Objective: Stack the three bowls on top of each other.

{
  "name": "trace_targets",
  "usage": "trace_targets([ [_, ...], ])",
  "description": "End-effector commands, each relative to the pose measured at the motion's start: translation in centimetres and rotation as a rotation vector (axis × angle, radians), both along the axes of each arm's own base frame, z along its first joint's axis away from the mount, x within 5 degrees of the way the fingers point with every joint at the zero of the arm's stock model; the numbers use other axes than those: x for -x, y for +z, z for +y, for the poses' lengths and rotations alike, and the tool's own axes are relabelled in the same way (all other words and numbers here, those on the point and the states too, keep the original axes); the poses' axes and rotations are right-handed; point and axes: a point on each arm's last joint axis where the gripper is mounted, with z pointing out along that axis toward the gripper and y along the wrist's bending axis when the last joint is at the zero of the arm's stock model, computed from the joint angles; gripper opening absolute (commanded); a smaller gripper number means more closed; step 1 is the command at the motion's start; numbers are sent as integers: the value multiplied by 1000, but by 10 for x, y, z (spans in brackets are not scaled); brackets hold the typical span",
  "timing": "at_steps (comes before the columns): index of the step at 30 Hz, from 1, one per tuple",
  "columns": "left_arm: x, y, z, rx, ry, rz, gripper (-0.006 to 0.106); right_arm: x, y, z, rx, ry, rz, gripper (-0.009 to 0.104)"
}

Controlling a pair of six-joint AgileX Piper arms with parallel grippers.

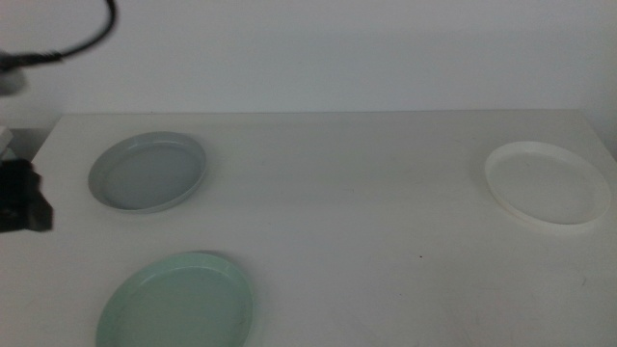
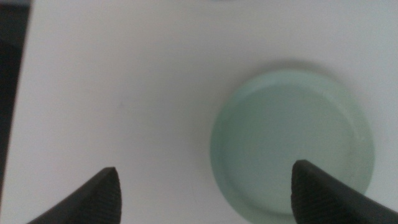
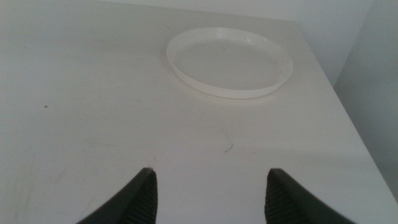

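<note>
Bowls, green (image 2: 292, 146), grey (image 1: 148, 172), white (image 3: 230, 61): apart, unstacked; likely light, rigid, slick, so grip rims; left gripper (image 3: 210, 194) wide open, right gripper part open, both empty.

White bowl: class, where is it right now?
The white bowl sits alone on the table's right side in the middle view, far from the grey-blue bowl and mint green bowl.

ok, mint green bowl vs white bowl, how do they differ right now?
Colour: the mint green bowl is pale green, the white bowl plain white. Place: the green one sits at the table's near left, partly cut by the middle view's bottom edge; the white one sits far right, near the table edge. Both are shallow, low-rimmed, upright, empty, unstacked.
</note>
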Motion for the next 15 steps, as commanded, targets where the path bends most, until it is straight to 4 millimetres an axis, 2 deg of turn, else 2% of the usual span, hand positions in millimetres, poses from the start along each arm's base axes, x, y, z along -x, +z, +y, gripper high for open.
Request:
trace_targets([
  [1,-14,0,-4,18,-33,2,105,0,9,0,23,6,-101,45],
  [8,-52,-40,-9,37,-110,177,105,0,9,0,23,6,-101,45],
  [15,-81,-80,-14,68,-147,310,105,0,9,0,23,6,-101,45],
])
